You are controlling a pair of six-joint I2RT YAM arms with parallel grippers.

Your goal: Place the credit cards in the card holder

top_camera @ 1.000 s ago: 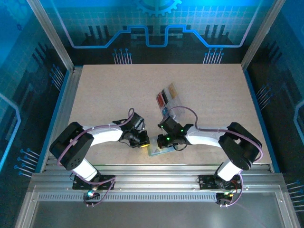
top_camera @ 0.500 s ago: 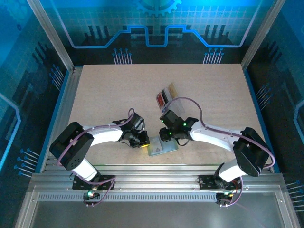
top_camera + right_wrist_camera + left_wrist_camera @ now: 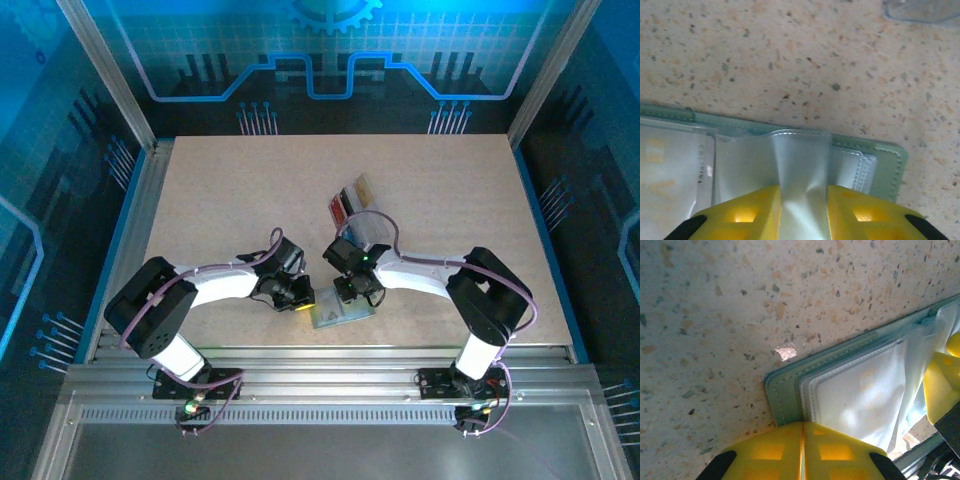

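Observation:
The sage-green card holder [image 3: 340,314] lies open near the table's front edge, its clear inner sleeves up. My left gripper [image 3: 303,297] is shut, and its yellow fingertips [image 3: 802,424] press on the holder's left corner [image 3: 785,400]. My right gripper [image 3: 352,294] stands at the holder's far edge. In the right wrist view its fingers [image 3: 752,210] are closing on a bunched clear sleeve [image 3: 802,170] of the card holder [image 3: 887,167]. Stacks of credit cards [image 3: 343,205], red, black and tan, stand farther back in a clear tray.
The clear plastic tray [image 3: 362,215] sits just beyond the right gripper; its rim [image 3: 920,10] shows in the right wrist view. A finger of the right gripper [image 3: 942,385] reaches into the left wrist view. Open speckled tabletop [image 3: 220,200] lies to the left and far right.
The right gripper went from shut to parted and has shifted slightly over the holder, while its elbow swung out to the right and came back. The left arm has not moved.

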